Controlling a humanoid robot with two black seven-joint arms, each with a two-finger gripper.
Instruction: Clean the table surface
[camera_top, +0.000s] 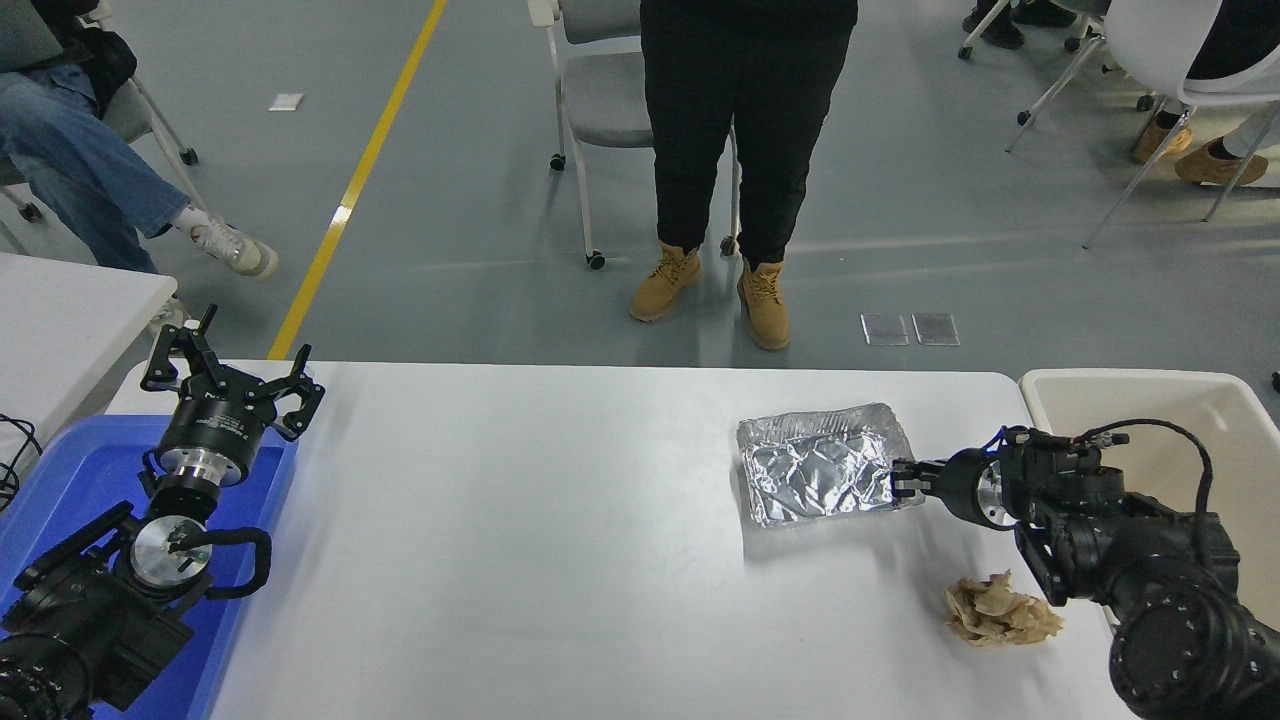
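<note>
The table surface (520, 560) is a wide white tabletop, smooth and faintly glossy, with rounded far corners; it fills the lower half of the view and is the largest thing there. At its left end sits a blue bin (60, 470), and past its right edge a cream-coloured tub (1150, 385). Beyond the far edge a person in black trousers and tan boots (745, 150) stands in front of a grey chair (600, 95) on the grey floor.

The left arm rests at the lower left over the blue bin, its left end effector (228, 370) spread wide. The right arm comes in from the lower right, and the right end effector (905, 482) is pinched on the right rim of a crinkled foil tray (815, 465), which sits slightly skewed on the right part of the table. Nearer the camera, apart from the tray, lies a crumpled brown paper wad (1000, 612), close to the table's right edge.
</note>
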